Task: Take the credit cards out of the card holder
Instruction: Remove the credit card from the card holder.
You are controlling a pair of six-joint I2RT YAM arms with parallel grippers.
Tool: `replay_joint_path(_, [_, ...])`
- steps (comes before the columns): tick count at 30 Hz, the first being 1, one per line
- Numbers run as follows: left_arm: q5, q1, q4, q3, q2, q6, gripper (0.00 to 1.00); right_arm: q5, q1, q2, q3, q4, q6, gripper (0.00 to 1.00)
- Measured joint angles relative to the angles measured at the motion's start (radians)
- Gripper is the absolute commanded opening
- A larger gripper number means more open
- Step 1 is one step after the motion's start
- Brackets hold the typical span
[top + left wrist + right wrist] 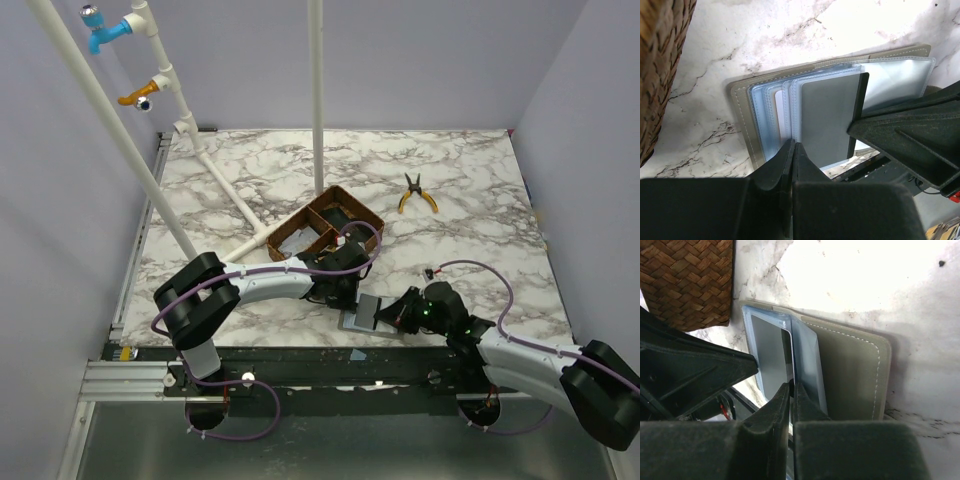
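The grey card holder (362,315) lies open near the table's front edge, between both grippers. In the left wrist view its cover (742,115) carries pale blue plastic sleeves. One sleeve holds a grey card (827,120), and a whitish card (782,117) shows in another. My left gripper (793,146) is shut on a sleeve's near edge. In the right wrist view the holder (850,370) lies flat, with the grey card (769,352) in its sleeve. My right gripper (792,386) is shut on the black-striped edge of that card.
The brown woven three-compartment tray (330,228) stands just behind the holder and also shows in the right wrist view (690,280). Yellow-handled pliers (415,192) lie at the back right. White pipes (230,195) cross the left side. The table's front edge is right by the holder.
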Motion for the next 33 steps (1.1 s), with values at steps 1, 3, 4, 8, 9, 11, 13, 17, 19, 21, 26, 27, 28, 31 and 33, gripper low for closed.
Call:
replay_joint_path(1, [0.000,0.000,0.000,0.000,0.000,0.000,0.00,0.000,0.000,0.000,0.000,0.002,0.002,0.06])
replay_joint_path(3, [0.000,0.000,0.000,0.000,0.000,0.000,0.00,0.000,0.000,-0.002,0.000,0.003,0.006,0.05])
replay_joint_path(4, [0.000,0.000,0.000,0.000,0.000,0.000,0.00,0.000,0.000,-0.006,0.000,0.003,0.006,0.05])
replay_joint_path(8, [0.000,0.000,0.000,0.000,0.000,0.000,0.00,0.001,0.000,-0.031,-0.005,-0.004,0.013,0.01])
replay_joint_path(9, [0.000,0.000,0.000,0.000,0.000,0.000,0.00,0.001,0.000,-0.037,-0.006,-0.007,0.013,0.01])
replay_joint_path(11, [0.000,0.000,0.000,0.000,0.000,0.000,0.00,0.004,0.000,-0.047,-0.008,-0.010,0.013,0.01])
replay_joint_path(13, [0.000,0.000,0.000,0.000,0.000,0.000,0.00,0.008,0.000,-0.056,-0.008,-0.016,0.013,0.01])
replay_joint_path(17, [0.000,0.000,0.000,0.000,0.000,0.000,0.00,0.016,0.000,-0.074,-0.008,-0.034,0.013,0.01])
replay_joint_path(19, [0.000,0.000,0.000,0.000,0.000,0.000,0.00,0.020,0.000,-0.085,-0.008,-0.046,0.013,0.01])
replay_joint_path(21, [0.000,0.000,0.000,0.000,0.000,0.000,0.00,0.025,0.000,-0.100,-0.008,-0.063,0.013,0.01])
replay_joint_path(26, [0.000,0.000,0.000,0.000,0.000,0.000,0.00,0.040,0.000,-0.152,-0.008,-0.114,0.012,0.01])
replay_joint_path(27, [0.000,0.000,0.000,0.000,0.000,0.000,0.00,0.044,0.000,-0.163,-0.008,-0.126,0.012,0.01])
replay_joint_path(28, [0.000,0.000,0.000,0.000,0.000,0.000,0.00,0.048,0.000,-0.172,-0.008,-0.138,0.011,0.01])
replay_joint_path(31, [0.000,0.000,0.000,0.000,0.000,0.000,0.00,0.057,0.000,-0.197,-0.008,-0.174,0.011,0.01])
replay_joint_path(33, [0.000,0.000,0.000,0.000,0.000,0.000,0.00,0.064,0.000,-0.205,-0.008,-0.197,0.011,0.01])
